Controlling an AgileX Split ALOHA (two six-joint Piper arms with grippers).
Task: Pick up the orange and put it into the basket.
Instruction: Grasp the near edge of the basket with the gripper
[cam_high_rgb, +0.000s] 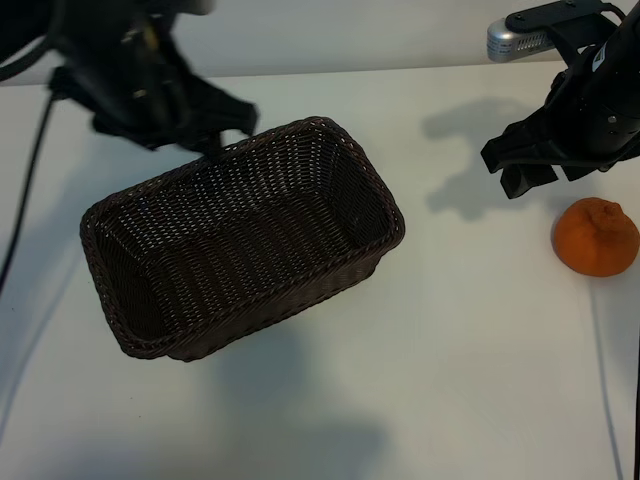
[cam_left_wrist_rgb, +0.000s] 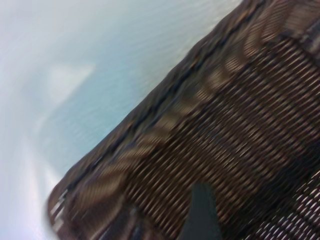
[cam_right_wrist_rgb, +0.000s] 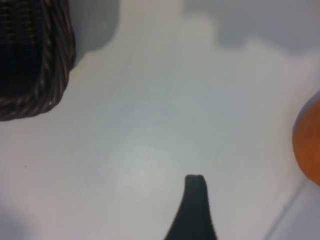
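Nothing is done yet. The orange (cam_high_rgb: 596, 237) sits on the table (cam_high_rgb: 470, 380), well apart from the basket (cam_high_rgb: 150, 345), which holds nothing. My right claw (cam_high_rgb: 535, 172) hangs just beside the orange, a little behind it, jaws spread wide and gripping nothing. My left claw (cam_high_rgb: 215, 125) is over the basket's far rim, also spread wide and holding nothing. I judge the whole job is left: grasp, carry, drop.
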